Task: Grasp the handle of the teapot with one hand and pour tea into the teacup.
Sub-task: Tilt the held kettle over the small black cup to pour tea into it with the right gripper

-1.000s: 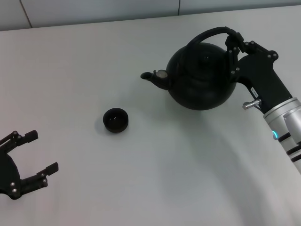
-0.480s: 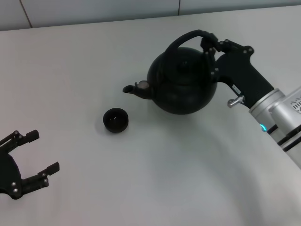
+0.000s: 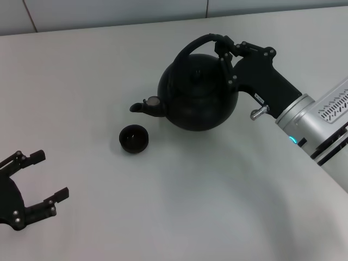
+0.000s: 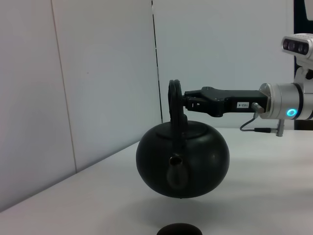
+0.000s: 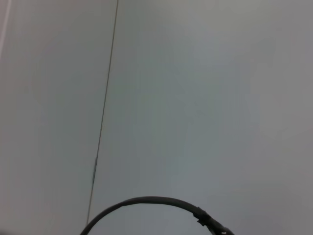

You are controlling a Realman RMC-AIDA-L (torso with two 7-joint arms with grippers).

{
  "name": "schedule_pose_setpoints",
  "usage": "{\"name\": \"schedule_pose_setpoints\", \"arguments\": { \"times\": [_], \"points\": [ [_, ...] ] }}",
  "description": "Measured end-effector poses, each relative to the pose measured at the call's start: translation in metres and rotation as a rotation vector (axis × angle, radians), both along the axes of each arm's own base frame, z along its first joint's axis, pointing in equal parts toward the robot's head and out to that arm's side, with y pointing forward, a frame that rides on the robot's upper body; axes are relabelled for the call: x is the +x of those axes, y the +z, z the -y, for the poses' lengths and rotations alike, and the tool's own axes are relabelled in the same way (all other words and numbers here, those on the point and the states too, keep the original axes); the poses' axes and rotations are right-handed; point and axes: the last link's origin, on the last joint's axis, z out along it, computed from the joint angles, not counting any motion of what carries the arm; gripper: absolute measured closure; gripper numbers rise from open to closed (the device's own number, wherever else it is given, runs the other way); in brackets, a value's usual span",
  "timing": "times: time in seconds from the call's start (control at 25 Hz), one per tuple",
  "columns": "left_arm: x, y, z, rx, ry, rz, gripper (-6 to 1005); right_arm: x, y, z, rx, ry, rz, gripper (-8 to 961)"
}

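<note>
Now the right tool [image 3: 224, 48] is clamped on the thick black arched handle [image 3: 193, 45] of the large round matte black teapot [image 3: 197, 92], holding it off the pale grey table [image 3: 163, 206]; the left wrist view shows a gap between the pot's base and the surface. Its short spout [image 3: 142, 106] points toward the robot's left and sits just above and beside the small round black teacup [image 3: 134, 138], which stands on the table, apart from the pot. The left tool [image 3: 41, 176] rests low at the near left, fingers spread apart and holding nothing, well apart from the teacup.
</note>
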Motion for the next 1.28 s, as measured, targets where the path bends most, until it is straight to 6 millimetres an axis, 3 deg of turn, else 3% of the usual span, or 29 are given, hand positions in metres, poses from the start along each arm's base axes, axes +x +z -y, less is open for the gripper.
{"name": "schedule_pose_setpoints", "arguments": {
  "times": [1.28],
  "points": [
    [0.0009, 0.0017, -0.0016, 0.014, -0.003, 0.006, 138, -0.0076, -0.0023, -0.0080, 0.022, 0.110, 0.174, 864]
  ]
}}
